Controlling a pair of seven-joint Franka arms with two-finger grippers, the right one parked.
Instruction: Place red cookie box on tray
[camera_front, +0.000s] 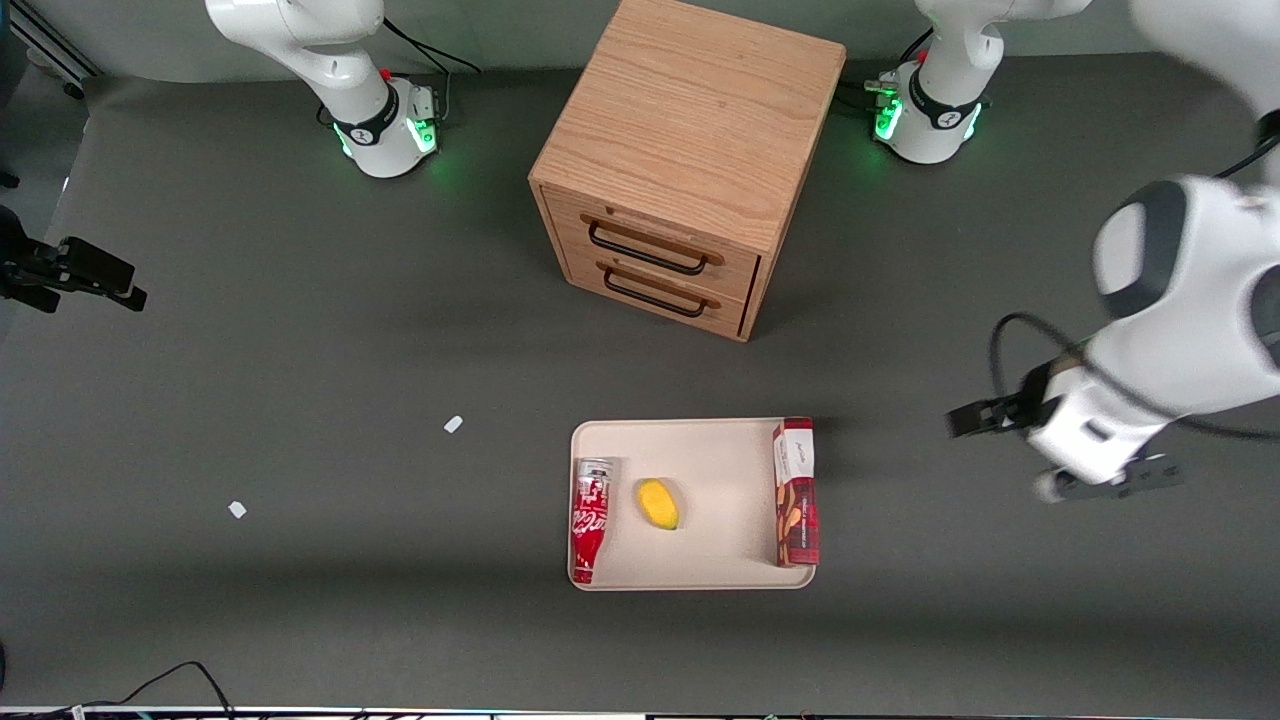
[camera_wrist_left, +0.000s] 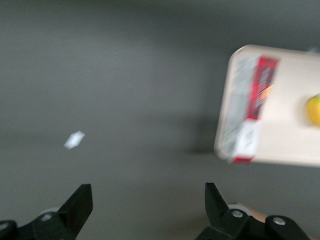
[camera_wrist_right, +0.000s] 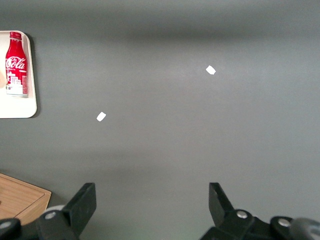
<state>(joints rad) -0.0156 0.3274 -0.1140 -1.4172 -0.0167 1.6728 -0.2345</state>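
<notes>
Going from the parked arm's end of the bench (camera_front: 300, 380) toward mine: two small white scraps (camera_front: 453, 424) lie on the bare mat, then comes the tray (camera_front: 700, 450), nearer the front camera than the wooden cabinet (camera_front: 690, 150). On the tray lie a soda bottle (camera_front: 590, 518) along one short edge, a yellow fruit (camera_front: 658, 503) near the middle, and the box (camera_front: 796, 492) along the edge closest to my arm, flat, with its white end panel pointing toward the cabinet.

The box sits on the tray, pressed close against the rim, and as far as I can tell inside it; so I judge the placing done, and the step in hand is my retreat.

My end effector (camera_front: 1065, 450) hangs well apart from the tray, toward my end of the bench, fingers (camera_wrist_left: 80, 202) spread wide and holding nothing. To finish well, I should keep it open and clear, move up and away from the tray, and avoid sweeping low past the box, since a knock could tip it over the low rim.
</notes>
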